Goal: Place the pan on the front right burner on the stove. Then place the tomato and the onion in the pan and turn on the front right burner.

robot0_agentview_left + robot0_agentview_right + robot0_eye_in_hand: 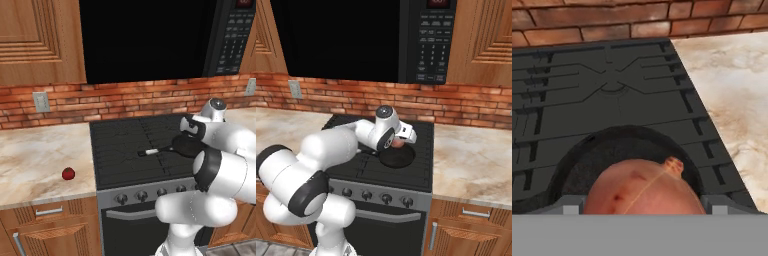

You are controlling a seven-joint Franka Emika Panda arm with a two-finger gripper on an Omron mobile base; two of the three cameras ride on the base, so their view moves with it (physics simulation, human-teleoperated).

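1. The pan [397,156] is sitting on the front right burner [406,167] of the stove [125,150], at center frame in the right base view, its handle [152,151] pointing left.
2. The gripper [401,141] is hanging just above the pan, jaws spread wide around the onion [643,189], which is filling the lower center of the hand view.
3. The tomato [68,173] is lying on the marble counter [35,160], lower left in the left base view, well apart from the stove.
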